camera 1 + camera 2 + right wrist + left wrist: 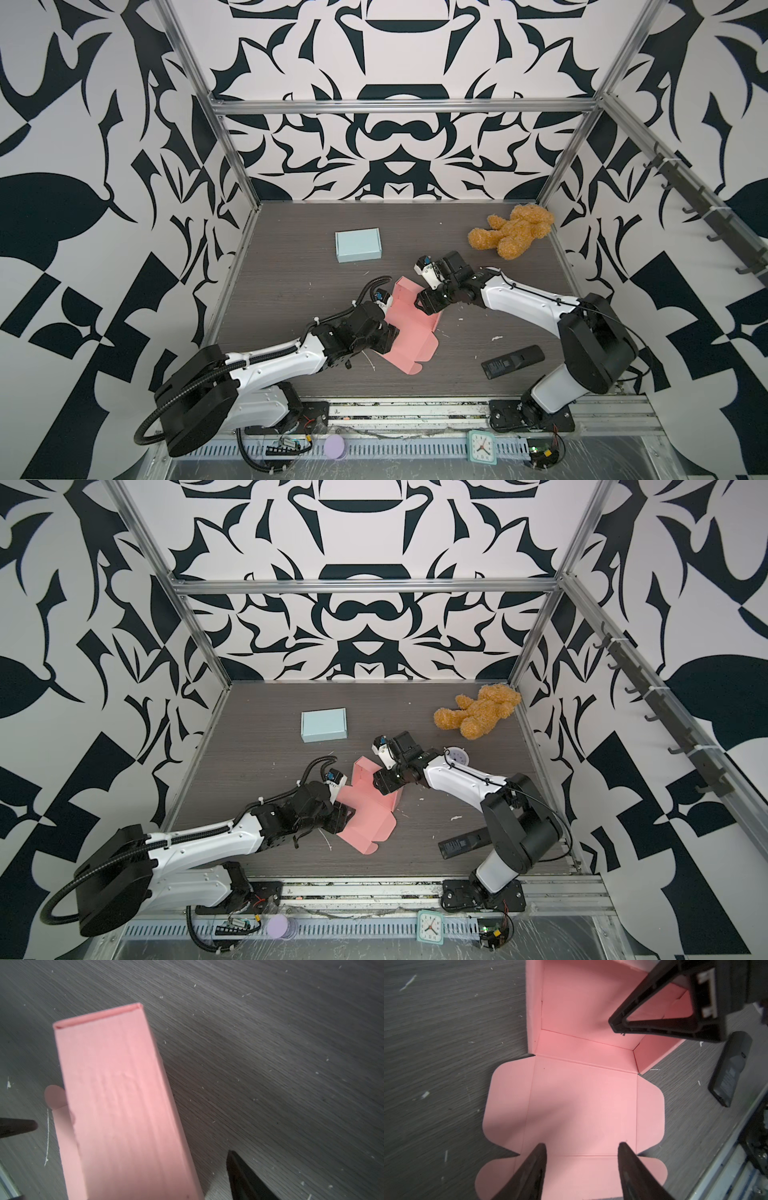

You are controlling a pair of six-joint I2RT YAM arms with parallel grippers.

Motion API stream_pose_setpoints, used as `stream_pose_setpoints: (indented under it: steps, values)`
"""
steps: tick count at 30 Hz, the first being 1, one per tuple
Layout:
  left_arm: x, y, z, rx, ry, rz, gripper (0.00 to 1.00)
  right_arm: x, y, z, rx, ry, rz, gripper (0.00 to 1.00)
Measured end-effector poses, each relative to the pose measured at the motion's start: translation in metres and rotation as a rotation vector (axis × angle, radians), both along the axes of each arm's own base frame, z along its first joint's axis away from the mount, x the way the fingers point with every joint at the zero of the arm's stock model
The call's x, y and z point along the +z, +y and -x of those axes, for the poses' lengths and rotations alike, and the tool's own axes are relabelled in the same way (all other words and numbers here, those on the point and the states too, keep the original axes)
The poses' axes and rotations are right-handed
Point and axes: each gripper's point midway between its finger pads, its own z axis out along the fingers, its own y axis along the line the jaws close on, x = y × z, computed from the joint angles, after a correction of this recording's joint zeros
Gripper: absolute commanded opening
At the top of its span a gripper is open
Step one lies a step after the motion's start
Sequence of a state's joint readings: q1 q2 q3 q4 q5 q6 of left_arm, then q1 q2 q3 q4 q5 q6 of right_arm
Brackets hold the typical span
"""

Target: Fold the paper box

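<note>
Found the paper box half-formed on the worktop between both arms, lid panel flat. Noted left end effector spread over that panel, gripping nothing; right end effector spread astride a raised wall, clear of it. Judged likely: buckled wall from an off-crease squeeze, or unpinned box skidding.

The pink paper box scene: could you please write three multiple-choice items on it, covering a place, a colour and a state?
1. Where does the teddy bear lie?
A) the table's far right corner
B) its near left corner
C) its middle

2. What colour is the closed box at the back?
A) yellow
B) light blue
C) green

3. How is the pink paper box's lid panel?
A) shut over the box
B) torn off
C) lying flat, open

1 A: both top views show it there.
2 B: it looks pale blue.
3 C: the left wrist view shows it flat, flaps spread.
</note>
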State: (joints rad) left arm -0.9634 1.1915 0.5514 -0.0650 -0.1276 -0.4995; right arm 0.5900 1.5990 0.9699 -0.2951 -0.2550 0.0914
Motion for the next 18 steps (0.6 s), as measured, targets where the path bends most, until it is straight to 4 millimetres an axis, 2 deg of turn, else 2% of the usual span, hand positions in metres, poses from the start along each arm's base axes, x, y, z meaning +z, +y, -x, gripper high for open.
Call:
stream_pose_setpoints:
  steps: [11,18]
  values:
    - [0.041,0.026,0.013,0.164,0.114,0.05,0.65,-0.001,0.002,-0.005,-0.014,0.061,-0.085,0.66]
    - [0.036,0.046,0.026,0.271,0.221,0.045,0.68,0.0,0.001,-0.008,-0.031,0.084,-0.121,0.66]
